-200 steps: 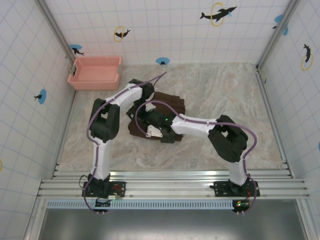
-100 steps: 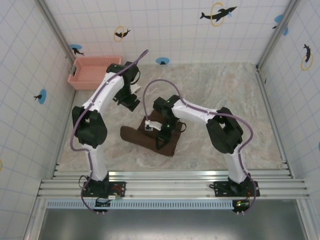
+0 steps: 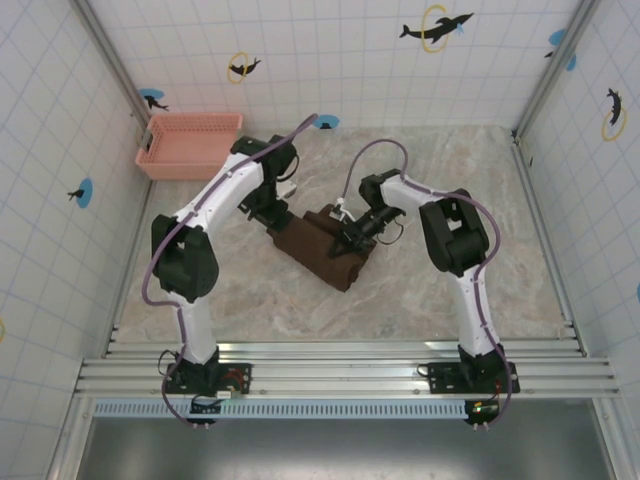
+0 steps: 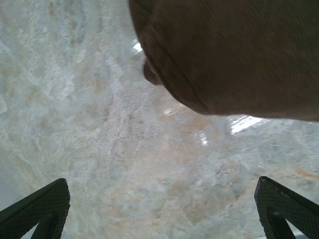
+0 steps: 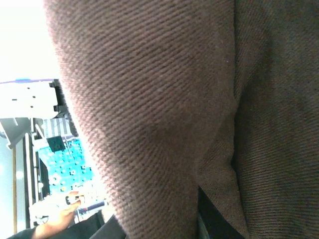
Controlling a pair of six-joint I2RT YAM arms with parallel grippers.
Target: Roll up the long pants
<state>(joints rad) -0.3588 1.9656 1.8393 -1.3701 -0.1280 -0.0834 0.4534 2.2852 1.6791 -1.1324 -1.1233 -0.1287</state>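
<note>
One bundle: long pants [image 3: 322,252] lying diagonally, far-left to near-right.
Left gripper [image 4: 162,194]: gaping wide, facing the far-left end.
Right gripper [image 3: 358,232]: pressing into the fabric, closure unclear.

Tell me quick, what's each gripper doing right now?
Left gripper: open, empty, at the edge of the pants.
Right gripper: on the pants, fingers hidden by fabric; cannot tell.

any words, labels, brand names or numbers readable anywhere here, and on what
None readable.
White tiled wall: black dolphin stickers with orange rings, pictures only, no words.
Dark brown fabric long pants: no label visible.
Pink plastic mesh basket: no markings.
Blue panel in the right wrist view's background: too blurred to read.
</note>
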